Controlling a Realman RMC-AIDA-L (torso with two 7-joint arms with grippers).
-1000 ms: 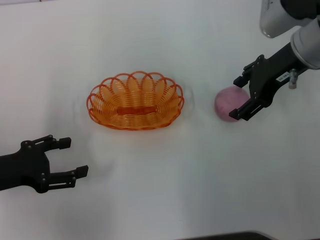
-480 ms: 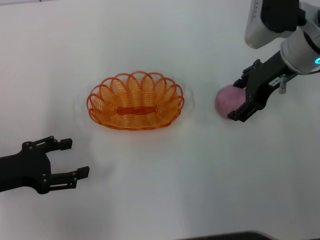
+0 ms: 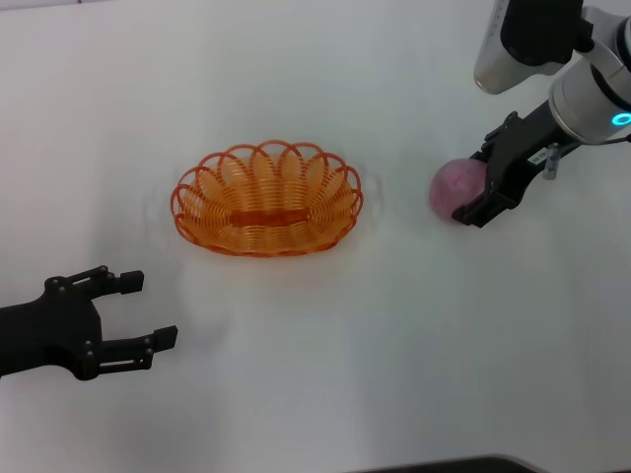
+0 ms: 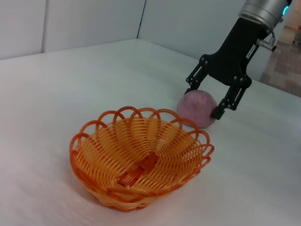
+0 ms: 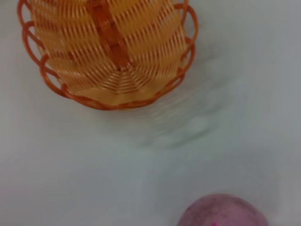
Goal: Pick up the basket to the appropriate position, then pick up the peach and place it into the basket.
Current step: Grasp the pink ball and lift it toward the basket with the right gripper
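The right hand point(image 3: 473, 189) sits right at the peach point(image 3: 455, 185), on the robot's right side of the white surface point(image 3: 325, 374); its two black fingers are spread apart with the peach between them; one finger is on the far side of the fruit and one on the near side; the fingers look very close to the skin, but I cannot tell if they touch it yet; so the hand is open around the peach, not squeezing it.

A second ago this hand was a bit further out from the peach, with more of the fruit showing; now the arm has swung in and turned, and the fingers cover more of the peach; the peach has also shifted a tiny bit, away from the basket; it looks as if the hand nudged it, or the grab has begun.

The basket point(image 3: 267, 200) has not moved; it sits flat on the surface in the middle, well apart from the peach, and nothing is in it; this looks like a good spot already, so the basket part seems done.

The left hand point(image 3: 123, 313) waits low on the robot's left side, open and holding nothing, just as before.

The next move is likely to close the fingers on the peach and lift it; the peach is round and can roll, so the squeeze should be slow and even.
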